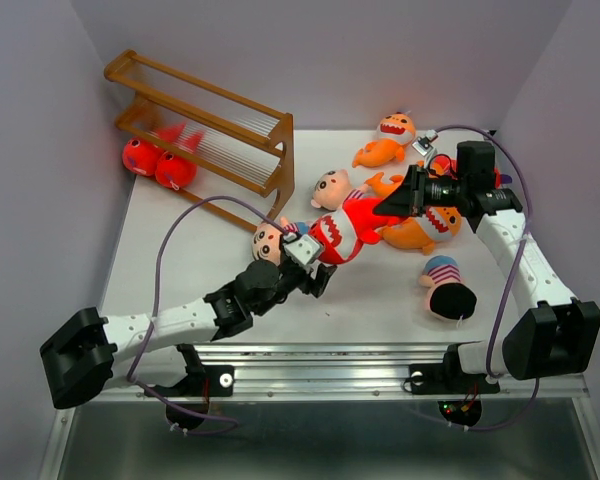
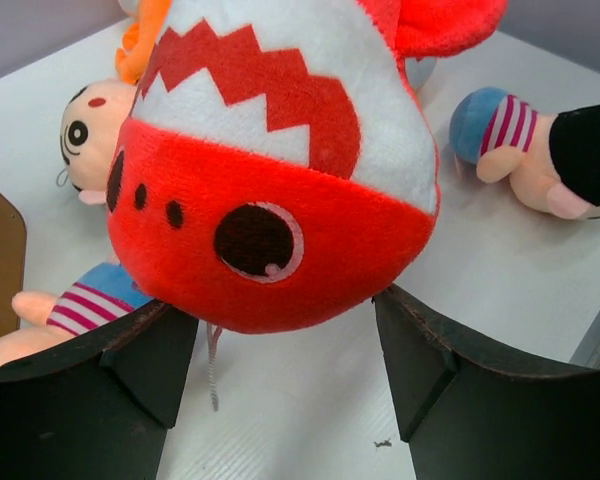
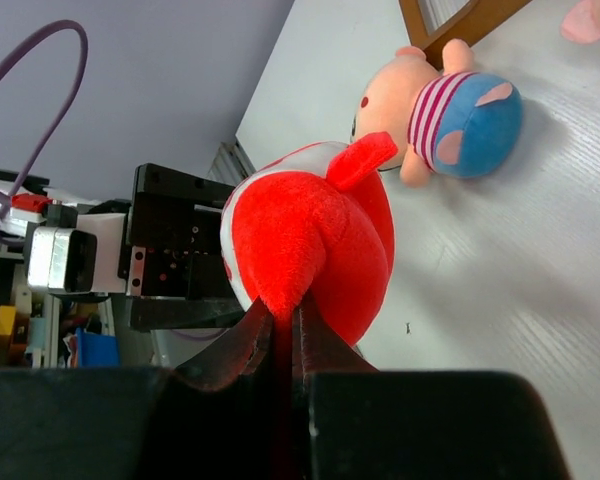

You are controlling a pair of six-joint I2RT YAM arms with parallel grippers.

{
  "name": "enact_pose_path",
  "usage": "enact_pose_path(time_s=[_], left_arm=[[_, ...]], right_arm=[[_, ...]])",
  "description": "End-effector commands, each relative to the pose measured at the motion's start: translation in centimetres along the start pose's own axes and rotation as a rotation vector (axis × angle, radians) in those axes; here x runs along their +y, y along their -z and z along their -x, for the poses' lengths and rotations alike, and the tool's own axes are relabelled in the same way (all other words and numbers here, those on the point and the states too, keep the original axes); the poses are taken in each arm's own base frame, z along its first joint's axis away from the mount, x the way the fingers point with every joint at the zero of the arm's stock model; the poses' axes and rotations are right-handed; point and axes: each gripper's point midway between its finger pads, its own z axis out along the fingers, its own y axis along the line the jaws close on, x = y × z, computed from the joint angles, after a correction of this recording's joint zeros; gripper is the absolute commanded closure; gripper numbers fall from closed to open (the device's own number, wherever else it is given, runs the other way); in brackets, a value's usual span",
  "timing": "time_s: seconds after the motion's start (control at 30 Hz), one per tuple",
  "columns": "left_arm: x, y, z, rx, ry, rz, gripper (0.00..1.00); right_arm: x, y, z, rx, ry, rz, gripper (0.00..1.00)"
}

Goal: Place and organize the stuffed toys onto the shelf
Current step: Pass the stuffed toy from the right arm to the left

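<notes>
R gripper (image 3: 280,318) is pinching the red shark (image 1: 348,226) by its tail, holding it over mid-desk (image 1: 380,310). The shark's long axis is running arm to arm, head pointing at L gripper (image 2: 280,320), whose jaws are standing wide round the head, not yet clamping. L arm is sitting nearer the shelf (image 1: 205,130), far-left corner.

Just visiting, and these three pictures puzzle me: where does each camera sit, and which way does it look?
Top external: above and behind, looking down on table, shelf and toys; both arms show.
Left wrist: on the left arm, looking past the open left hand at the red shark.
Right wrist: on the right arm, looking past the right hand, shut on that shark's tail.
Shared: all three show the red shark.
</notes>
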Motion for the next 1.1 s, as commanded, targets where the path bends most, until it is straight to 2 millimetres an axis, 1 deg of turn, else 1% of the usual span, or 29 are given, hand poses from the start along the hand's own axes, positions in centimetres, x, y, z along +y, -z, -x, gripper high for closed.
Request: enact_pose_path(time_s=[0.0,0.03,0.07,0.13,0.17,0.23,0.27,0.33,0.37,0.4,0.43,0.47,0.53,0.57,0.6,0.67,0.7,0.73,0.77,0.9,0.93,0.97,1.0,1.03,1.07], left_arm=[[-0.8,0.7,6.5,-0.225,0.029,-0.06,0.23],[-1.2,1.0,6.7,-0.243,0.033,-0.085,0.25],[-1.4,1.2,7.0,-0.257,0.039,-0.095,0.32],[-1.5,1.6,7.5,-0.278,0.045,-0.108,0.4],[-1.5,1.7,7.5,-0.281,0.046,-0.109,0.5],[-1.4,2.0,7.8,-0.295,0.057,-0.111,0.6],[-1.4,2.2,8.0,-0.303,0.063,-0.11,0.68],[-1.3,2.3,8.0,-0.304,0.065,-0.11,0.77],[-1.4,2.4,8.0,-0.307,0.069,-0.114,0.87],[-1.4,2.4,8.1,-0.308,0.072,-0.116,0.94],[-1.5,2.5,8.2,-0.311,0.076,-0.118,0.98],[-1.5,2.5,8.3,-0.314,0.081,-0.12,1.0],[-1.6,2.8,8.7,-0.325,0.099,-0.128,1.0],[-1.6,2.9,8.7,-0.326,0.103,-0.13,1.0],[-1.6,3.0,8.8,-0.328,0.104,-0.13,1.0],[-1.7,3.4,8.7,-0.316,0.148,-0.141,1.0],[-1.6,3.6,8.4,-0.295,0.165,-0.133,1.0],[-1.5,3.7,8.1,-0.28,0.171,-0.13,1.0],[-1.5,3.8,7.9,-0.266,0.175,-0.129,1.0],[-1.0,4.8,6.8,-0.199,0.206,-0.107,1.0],[-0.9,5.3,6.4,-0.181,0.207,-0.108,1.0],[-0.8,5.5,6.3,-0.176,0.214,-0.106,1.0],[-0.7,6.0,6.5,-0.18,0.234,-0.103,1.0],[-0.4,6.1,5.9,-0.154,0.244,-0.088,1.0],[-0.3,6.2,5.7,-0.142,0.258,-0.078,1.0]], right_arm=[[2.1,0.5,0.2,0.007,0.048,0.071,1.0],[2.1,0.4,0.1,0.009,0.047,0.072,0.99],[2.0,0.4,0.1,0.01,0.047,0.073,0.99],[1.9,0.4,0.0,0.013,0.044,0.075,0.99],[1.9,0.4,0.1,0.013,0.044,0.076,0.99],[1.9,0.4,0.0,0.013,0.044,0.075,0.99],[1.8,0.3,-0.1,0.015,0.042,0.075,0.99],[1.7,0.3,-0.1,0.013,0.045,0.07,0.99],[1.6,0.3,-0.1,0.009,0.048,0.062,1.0],[1.5,0.3,-0.1,0.008,0.048,0.058,0.99],[1.4,0.3,-0.2,0.007,0.048,0.055,0.99],[1.4,0.3,-0.2,0.006,0.049,0.052,0.99],[1.1,0.3,-0.2,0.0,0.052,0.036,0.99],[1.1,0.4,-0.2,-0.004,0.057,0.031,0.95],[1.0,0.4,-0.1,-0.006,0.06,0.025,0.82],[0.9,0.4,-0.2,-0.011,0.078,0.015,0.73],[0.9,0.5,-0.1,-0.011,0.092,0.014,0.57],[0.9,0.5,-0.1,-0.011,0.101,0.013,0.57],[0.9,0.5,-0.2,-0.009,0.108,0.013,0.45],[0.8,1.1,0.6,-0.03,0.148,0.0,0.21],[1.0,1.1,0.6,-0.027,0.155,0.012,0.19],[1.1,1.1,0.6,-0.025,0.155,0.017,0.18],[1.1,1.3,1.0,-0.035,0.164,0.017,0.15],[1.2,1.3,1.2,-0.035,0.167,0.019,0.13],[1.4,1.4,1.3,-0.037,0.175,0.021,0.07]])
